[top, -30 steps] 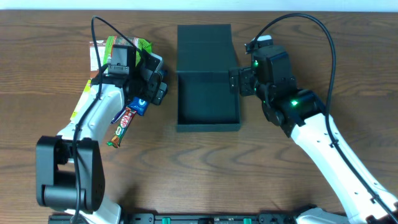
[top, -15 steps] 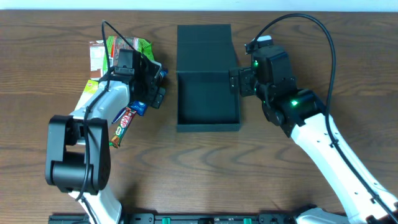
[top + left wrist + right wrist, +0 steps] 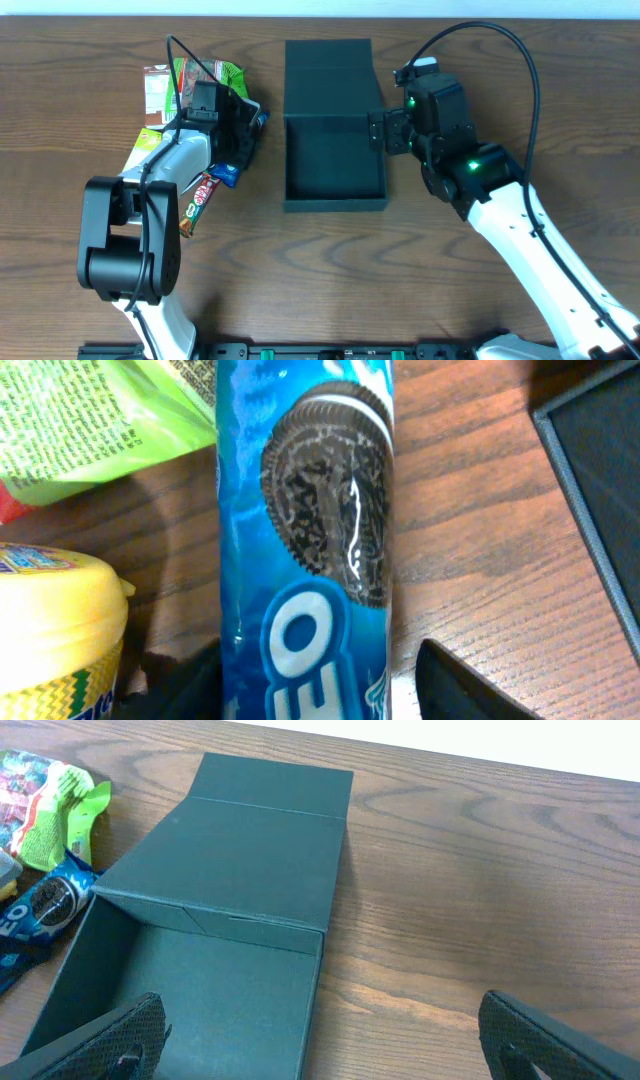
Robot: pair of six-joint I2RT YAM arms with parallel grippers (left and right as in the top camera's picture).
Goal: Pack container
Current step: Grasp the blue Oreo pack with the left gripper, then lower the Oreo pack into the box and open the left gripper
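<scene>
The dark teal container stands open at the table's middle, its lid tilted back on the far side. It looks empty and also shows in the right wrist view. A blue Oreo pack lies left of it, with ends showing under my left gripper in the overhead view. My left gripper is open around the pack, with a gap at the right finger. My right gripper is wide open high above the container's right wall.
A green packet and a white-and-red packet lie at the far left. A red chocolate bar lies beside the left arm. A yellow packet lies left of the Oreo pack. Bare wood lies to the right.
My left arm has swung and its gripper has moved down, settling over the Oreo pack. The right arm and the container have not moved.
</scene>
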